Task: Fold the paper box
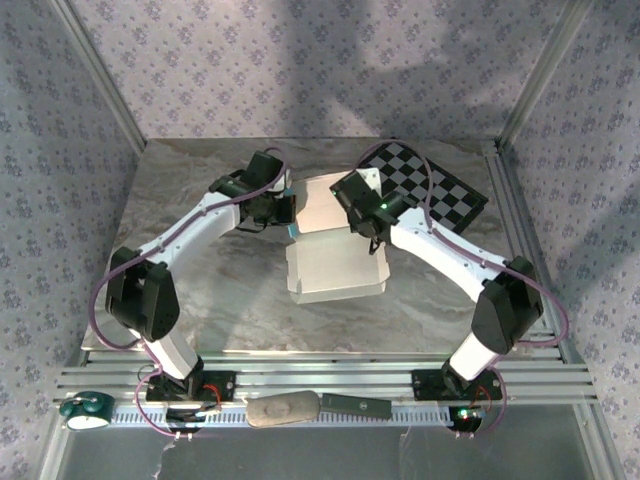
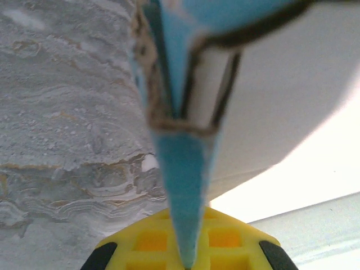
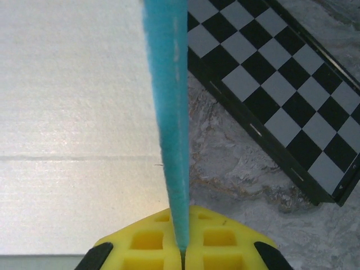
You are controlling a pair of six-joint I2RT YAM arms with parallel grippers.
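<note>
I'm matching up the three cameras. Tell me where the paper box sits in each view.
Top external: paper box at table centre, white side up.
Left wrist: its turquoise edge down the middle, white panel right.
Right wrist: turquoise edge central, white panel left.
Shared landmark: marbled tabletop.

Top view: the left arm (image 1: 200,235) and right arm (image 1: 440,255) covered the paper box (image 1: 335,265) on its side toward the table's far edge. The checkerboard (image 1: 440,190) was partly under the right arm. Left wrist: the turquoise flap (image 2: 180,185) was blurred (too close) and cut at the top. Right wrist: the yellow pads (image 3: 219,247) were cut by the bottom edge.
</note>
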